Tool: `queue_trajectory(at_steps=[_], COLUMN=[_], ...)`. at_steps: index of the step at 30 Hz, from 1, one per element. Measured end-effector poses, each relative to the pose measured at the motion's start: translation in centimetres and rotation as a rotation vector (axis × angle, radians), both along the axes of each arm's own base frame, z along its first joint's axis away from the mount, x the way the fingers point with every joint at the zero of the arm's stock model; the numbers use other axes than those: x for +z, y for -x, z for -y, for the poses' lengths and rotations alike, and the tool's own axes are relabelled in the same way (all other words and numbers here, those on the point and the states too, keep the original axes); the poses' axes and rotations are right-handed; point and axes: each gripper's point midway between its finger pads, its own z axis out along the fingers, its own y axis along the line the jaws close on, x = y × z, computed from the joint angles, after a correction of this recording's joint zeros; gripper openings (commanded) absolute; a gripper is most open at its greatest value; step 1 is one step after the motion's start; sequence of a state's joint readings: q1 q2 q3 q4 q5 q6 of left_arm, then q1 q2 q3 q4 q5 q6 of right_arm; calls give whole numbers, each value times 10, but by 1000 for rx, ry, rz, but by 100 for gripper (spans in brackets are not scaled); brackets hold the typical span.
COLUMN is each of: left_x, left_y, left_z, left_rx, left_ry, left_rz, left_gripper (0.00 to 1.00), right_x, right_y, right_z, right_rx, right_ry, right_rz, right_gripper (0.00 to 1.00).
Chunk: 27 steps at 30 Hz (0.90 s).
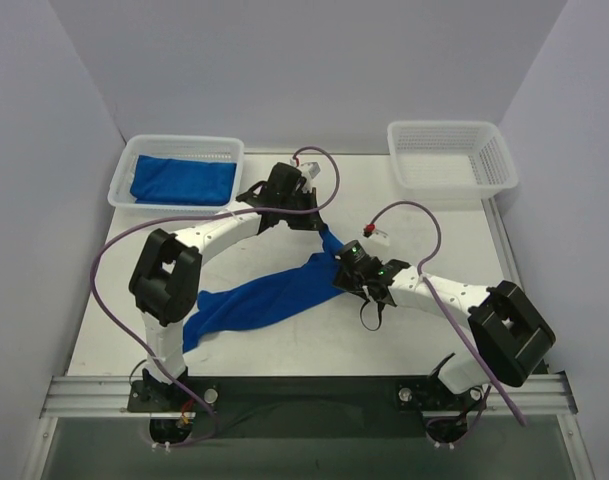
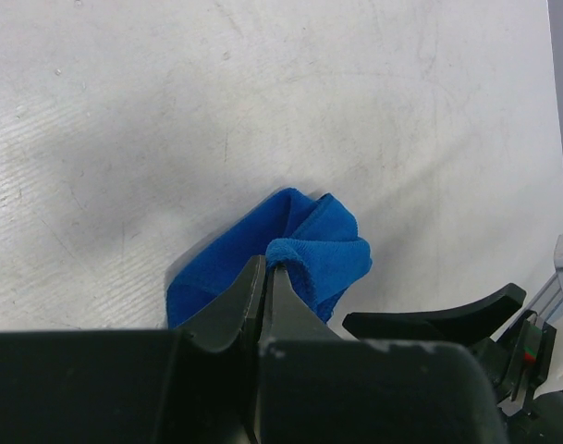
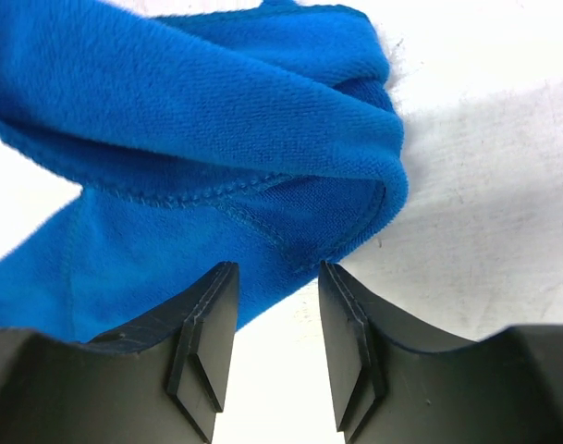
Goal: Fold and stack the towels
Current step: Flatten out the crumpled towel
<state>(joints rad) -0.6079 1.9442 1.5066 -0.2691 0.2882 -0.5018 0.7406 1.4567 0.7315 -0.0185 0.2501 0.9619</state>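
One folded towel [image 1: 182, 180] lies in the far-left basket [image 1: 121, 178]; a second towel [image 1: 264, 298], not yet folded mid-table, is pinched by the left gripper [image 2: 265, 265], the right gripper [image 3: 276, 270] parted at its edge.

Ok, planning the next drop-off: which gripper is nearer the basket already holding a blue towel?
Left. The left gripper, pinching the loose towel, is right of the basket, toward the arm bases; the right gripper, at that towel too, is further right and closer to the bases.
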Motion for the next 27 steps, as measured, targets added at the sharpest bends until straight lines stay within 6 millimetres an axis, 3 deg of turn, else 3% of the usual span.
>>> queue_trajectory(at_steps=[15,27], left_x=[-2,-2], left_y=[1,2], left_z=[-1,-1], left_rx=[6,6], left_ry=[-1,-3], left_rz=[-14,-18], left_gripper=[0,0], right_x=[6,1], right_y=[-10,-4], right_z=[-8,-10], right_rx=[-320,-462], right_ry=[-244,-349], right_rz=[-33,-103], right_gripper=[42,46])
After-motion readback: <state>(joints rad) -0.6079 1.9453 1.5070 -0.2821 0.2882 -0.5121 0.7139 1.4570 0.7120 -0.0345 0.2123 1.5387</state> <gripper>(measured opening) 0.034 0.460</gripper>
